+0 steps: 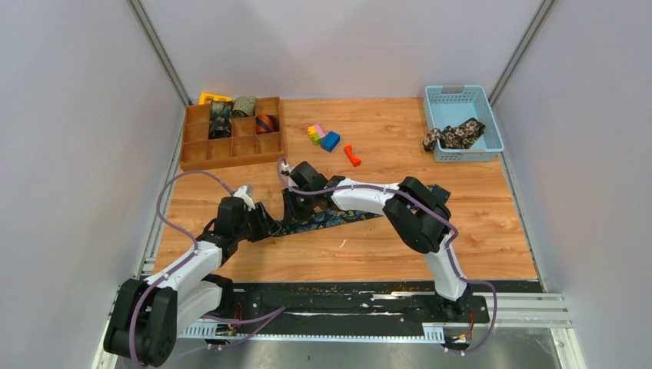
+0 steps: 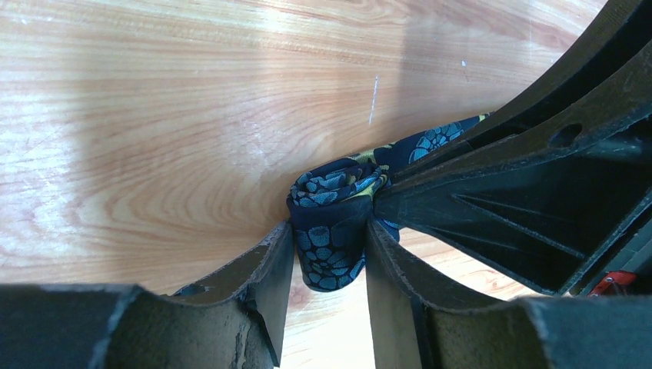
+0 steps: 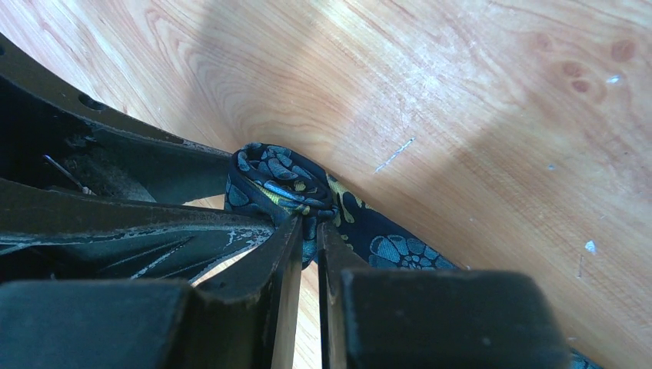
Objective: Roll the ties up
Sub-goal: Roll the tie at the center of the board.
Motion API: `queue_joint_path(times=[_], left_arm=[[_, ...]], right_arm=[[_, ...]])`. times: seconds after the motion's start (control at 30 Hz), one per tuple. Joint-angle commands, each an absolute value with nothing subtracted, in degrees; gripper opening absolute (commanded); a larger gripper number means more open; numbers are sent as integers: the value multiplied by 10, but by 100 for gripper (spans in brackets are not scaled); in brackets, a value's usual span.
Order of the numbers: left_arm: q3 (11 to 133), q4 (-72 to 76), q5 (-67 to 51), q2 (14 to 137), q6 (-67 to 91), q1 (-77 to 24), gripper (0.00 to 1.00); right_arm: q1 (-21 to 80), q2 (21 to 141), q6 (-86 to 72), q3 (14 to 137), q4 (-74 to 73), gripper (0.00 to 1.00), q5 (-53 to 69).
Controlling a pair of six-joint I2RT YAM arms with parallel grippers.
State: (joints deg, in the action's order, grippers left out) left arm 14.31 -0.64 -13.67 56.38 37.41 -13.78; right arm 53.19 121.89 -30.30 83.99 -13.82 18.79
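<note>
Left pincer (image 2: pixel 329 250) clamps the tie (image 1: pixel 346 217) at its small coil on the counter (image 1: pixel 477 238); right pincer (image 3: pixel 309 246) nips that same coil from 1 o'clock, loose tail lying flat toward 3 o'clock.

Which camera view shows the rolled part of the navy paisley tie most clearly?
The left wrist view: the roll sits central, clamped between the left fingers. The right wrist view shows it partly behind the right fingers. The top view shows only the flat tail; the arms hide the roll.
</note>
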Motion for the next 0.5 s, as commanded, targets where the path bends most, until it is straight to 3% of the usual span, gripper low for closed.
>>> queue_joint_path(times=[0.0, 0.13, 0.33, 0.47], left_arm=[[139, 12, -135, 583, 374, -134, 46], [149, 21, -140, 599, 371, -135, 41], [160, 33, -152, 619, 362, -134, 23], [165, 27, -155, 624, 354, -134, 15]], right_arm=[[530, 1236, -291, 829, -134, 13, 171], [530, 1229, -291, 832, -134, 13, 172], [530, 1215, -292, 835, -142, 15, 175], [523, 1187, -286, 831, -154, 21, 171]])
